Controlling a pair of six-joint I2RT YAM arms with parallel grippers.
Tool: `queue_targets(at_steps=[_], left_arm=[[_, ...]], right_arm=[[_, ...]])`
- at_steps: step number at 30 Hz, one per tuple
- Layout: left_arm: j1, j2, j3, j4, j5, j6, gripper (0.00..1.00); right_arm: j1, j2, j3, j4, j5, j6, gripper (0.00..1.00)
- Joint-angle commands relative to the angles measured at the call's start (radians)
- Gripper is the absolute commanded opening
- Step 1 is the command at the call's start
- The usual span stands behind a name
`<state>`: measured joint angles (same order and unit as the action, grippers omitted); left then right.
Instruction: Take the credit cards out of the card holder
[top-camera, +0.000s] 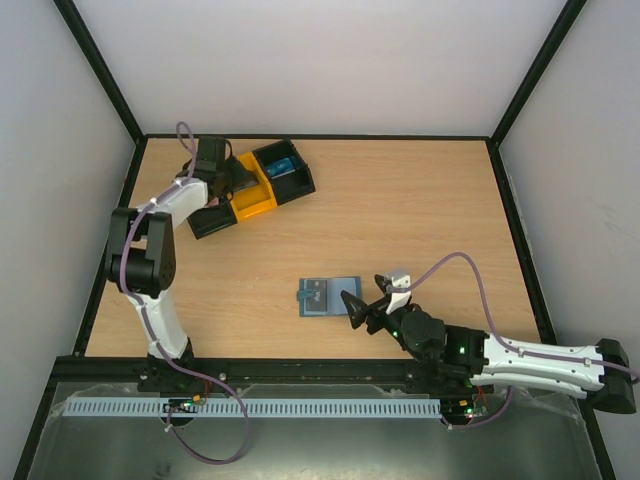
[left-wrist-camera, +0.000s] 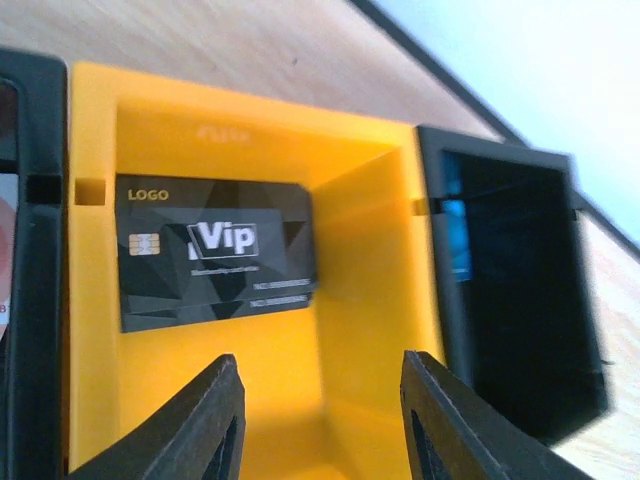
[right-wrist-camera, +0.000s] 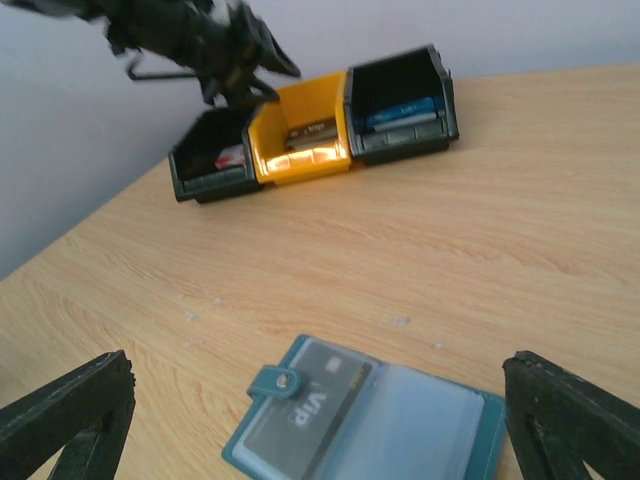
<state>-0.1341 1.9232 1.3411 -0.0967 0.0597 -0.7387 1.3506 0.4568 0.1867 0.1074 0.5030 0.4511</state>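
Pale wood desk (top-camera: 400, 210), white walls, black frame posts at the corners. Three-compartment tray (top-camera: 258, 207) sits near the far-left corner, black bin, yellow bin and black bin in a row. Left gripper (left-wrist-camera: 320, 360) hangs directly over the yellow bin, fingers (left-wrist-camera: 215, 420) parted to roughly the width of the card below, nothing between them and no contact seen. Black VIP card (left-wrist-camera: 215, 255) leans against the back wall of the yellow bin. Blue card (right-wrist-camera: 400, 110) lies in the black bin on the right; a card with red on it (right-wrist-camera: 232, 155) lies in the black bin on the left. Card holder (top-camera: 328, 296) lies opened flat toward the near edge, about mid-width, well apart from the tray. One pocketed card (right-wrist-camera: 300, 410) marked "Vip" shows through its left pocket; right pocket looks clear. Right gripper (top-camera: 358, 303) is just at the holder's right side, jaws spread wide and gripping nothing; no tip touches the holder.
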Motion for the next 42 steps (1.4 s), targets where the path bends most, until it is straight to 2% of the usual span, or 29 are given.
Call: queue_targets(at_steps=[1,7,15,21,28,31,37,42], left_arm=[[0.007,-0.139,-0.028,-0.026,0.045,0.017,0.48],[0.007,-0.267,-0.103,-0.102,0.163,0.056,0.52],[-0.047,-0.497,-0.413,-0.057,0.322,0.056,0.59],[-0.169,-0.609,-0.649,0.053,0.387,-0.01,0.61],[-0.395,-0.633,-0.772,0.162,0.361,-0.091,0.61],[-0.47,-0.655,-0.799,0.188,0.321,-0.126,0.61],[-0.562,-0.697,-0.898,0.337,0.284,-0.212,0.58],[-0.597,-0.726,-1.007,0.465,0.253,-0.28,0.55]], right_arm=[[0.007,0.058,0.086,-0.112,-0.001,0.139,0.98],[0.008,0.129,0.148,-0.185,0.033,0.27,0.98],[0.003,0.162,0.18,-0.274,0.114,0.333,0.98],[-0.019,0.207,0.219,-0.352,0.152,0.427,0.98],[-0.04,0.251,0.163,-0.203,0.026,0.426,0.99],[-0.052,0.286,0.15,-0.157,-0.028,0.446,0.92],[-0.066,0.373,0.117,-0.051,-0.116,0.48,0.63],[-0.081,0.453,0.112,0.002,-0.151,0.478,0.46]])
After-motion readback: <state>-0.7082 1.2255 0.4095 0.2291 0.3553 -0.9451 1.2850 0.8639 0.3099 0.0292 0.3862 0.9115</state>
